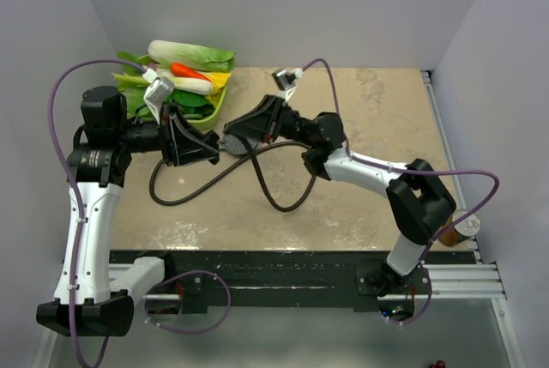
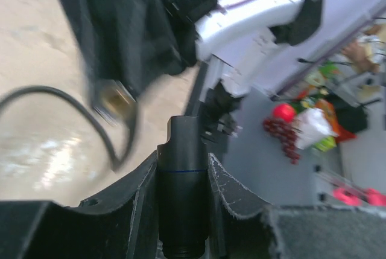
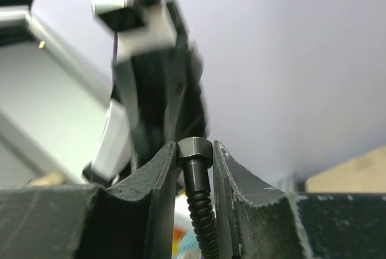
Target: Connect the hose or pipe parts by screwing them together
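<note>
My left gripper (image 1: 208, 147) (image 2: 183, 159) is shut on a separate short dark part (image 2: 183, 192); its threaded end points back toward my palm. The grey shower head (image 1: 233, 139) lies on the table, seen between the two grippers. My right gripper (image 1: 240, 130) (image 3: 194, 150) is shut on the hose's hex end nut (image 3: 194, 149), with ribbed hose (image 3: 202, 217) running down between the fingers. The rest of the dark hose (image 1: 257, 179) loops over the table. In the left wrist view the right gripper's nut (image 2: 111, 99) is blurred, up and left of the dark part and apart from it.
A green tray (image 1: 216, 109) of toy vegetables sits at the back left, close behind my left gripper. White walls enclose the back and sides. A small brown object (image 1: 463, 229) lies at the table's right front corner. Purple cables arc over both arms.
</note>
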You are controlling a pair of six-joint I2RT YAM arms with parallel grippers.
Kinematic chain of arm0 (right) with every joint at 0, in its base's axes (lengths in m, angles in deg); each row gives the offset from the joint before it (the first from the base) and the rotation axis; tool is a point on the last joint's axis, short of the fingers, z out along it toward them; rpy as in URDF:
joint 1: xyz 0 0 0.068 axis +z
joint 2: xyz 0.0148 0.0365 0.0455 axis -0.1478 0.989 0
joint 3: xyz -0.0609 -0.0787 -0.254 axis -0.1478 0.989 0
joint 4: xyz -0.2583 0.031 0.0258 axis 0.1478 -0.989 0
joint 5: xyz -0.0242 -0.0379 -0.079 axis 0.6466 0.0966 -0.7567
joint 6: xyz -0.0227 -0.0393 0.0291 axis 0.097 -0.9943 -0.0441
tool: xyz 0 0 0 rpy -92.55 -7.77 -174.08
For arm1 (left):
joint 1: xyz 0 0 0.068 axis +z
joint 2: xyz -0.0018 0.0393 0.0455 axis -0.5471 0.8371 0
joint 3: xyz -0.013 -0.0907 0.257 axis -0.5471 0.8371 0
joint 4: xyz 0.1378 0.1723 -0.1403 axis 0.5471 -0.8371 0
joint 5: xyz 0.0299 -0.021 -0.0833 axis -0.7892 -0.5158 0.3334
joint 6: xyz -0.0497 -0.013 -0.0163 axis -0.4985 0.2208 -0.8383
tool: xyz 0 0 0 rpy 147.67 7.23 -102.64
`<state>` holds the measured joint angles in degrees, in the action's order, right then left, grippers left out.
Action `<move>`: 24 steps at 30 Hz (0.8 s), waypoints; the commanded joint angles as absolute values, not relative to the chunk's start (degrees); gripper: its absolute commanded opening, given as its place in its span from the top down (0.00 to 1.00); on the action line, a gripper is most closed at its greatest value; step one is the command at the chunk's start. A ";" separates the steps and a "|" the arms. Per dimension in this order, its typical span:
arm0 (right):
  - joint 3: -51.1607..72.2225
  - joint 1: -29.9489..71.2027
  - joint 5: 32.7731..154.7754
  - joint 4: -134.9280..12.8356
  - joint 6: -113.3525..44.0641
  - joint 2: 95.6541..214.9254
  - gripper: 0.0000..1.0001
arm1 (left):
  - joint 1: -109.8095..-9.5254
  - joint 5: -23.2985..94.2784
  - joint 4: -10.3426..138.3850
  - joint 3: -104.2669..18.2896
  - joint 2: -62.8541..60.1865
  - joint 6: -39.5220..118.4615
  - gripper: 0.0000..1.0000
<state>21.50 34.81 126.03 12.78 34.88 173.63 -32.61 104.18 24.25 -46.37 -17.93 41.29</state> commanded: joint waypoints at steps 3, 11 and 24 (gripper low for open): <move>18.58 30.09 115.31 44.14 36.06 172.73 1.00 | -34.13 124.88 16.92 -48.78 -19.88 36.37 1.00; 27.94 28.07 125.85 41.61 35.02 168.28 1.00 | -34.13 124.88 19.82 -46.23 -19.79 35.05 1.00; 34.58 29.47 119.12 -29.57 -12.44 136.27 1.00 | -34.13 118.22 6.36 -32.72 -15.57 58.60 0.91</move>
